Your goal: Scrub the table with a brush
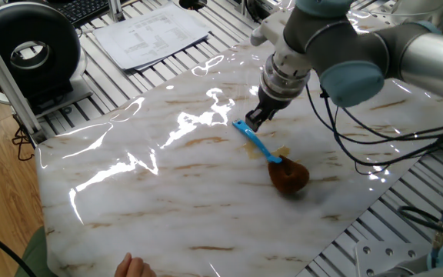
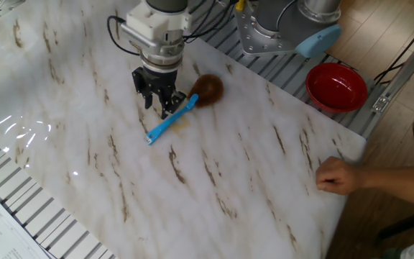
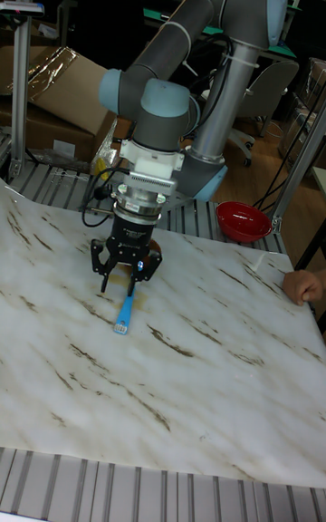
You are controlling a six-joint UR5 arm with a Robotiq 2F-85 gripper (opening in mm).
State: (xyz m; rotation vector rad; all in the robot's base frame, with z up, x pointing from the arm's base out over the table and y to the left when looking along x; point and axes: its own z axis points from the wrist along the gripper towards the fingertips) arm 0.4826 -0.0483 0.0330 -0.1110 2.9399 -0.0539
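A red bowl (image 2: 336, 86) is sitting on the ribbed metal frame (image 2: 279, 68) just past the marble edge, and it is also showing to the right of the arm in the tall fixed view (image 3: 244, 220). A person's hand (image 2: 341, 176) is resting at the near edge, and the same hand (image 1: 133, 267) is showing at the bottom of one fixed view. Printed papers (image 1: 151, 32) are lying on the frame near a round black device (image 1: 28, 54), and a cardboard box (image 3: 54, 96) is sitting behind the bench
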